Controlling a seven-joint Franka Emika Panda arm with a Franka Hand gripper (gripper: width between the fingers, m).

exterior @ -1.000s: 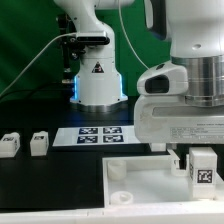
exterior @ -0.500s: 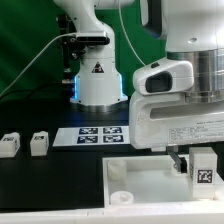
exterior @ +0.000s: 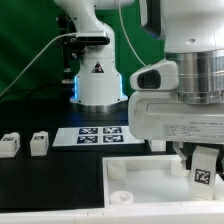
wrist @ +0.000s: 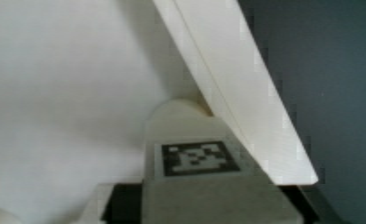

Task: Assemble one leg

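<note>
My gripper (exterior: 203,160) is shut on a white leg (exterior: 203,167) with a black-and-white tag. It holds the leg over the right part of the large white square panel (exterior: 150,178), near the panel's right edge. In the wrist view the leg (wrist: 198,150) sits between the dark fingers (wrist: 130,203) of the gripper (wrist: 198,198). Its far end meets the panel's surface (wrist: 64,90) beside the panel's edge (wrist: 233,90); whether it sits in a hole is hidden. Two more legs (exterior: 10,145) (exterior: 39,143) stand at the exterior view's left.
The marker board (exterior: 100,135) lies behind the panel, in front of the arm's white base (exterior: 98,80). A raised corner hole (exterior: 117,171) shows at the panel's left side. A cable hangs at the back left.
The hand has turned and shifted slightly above the panel's right edge. The leg has been gripped and now leans a little. The other legs have not moved.
</note>
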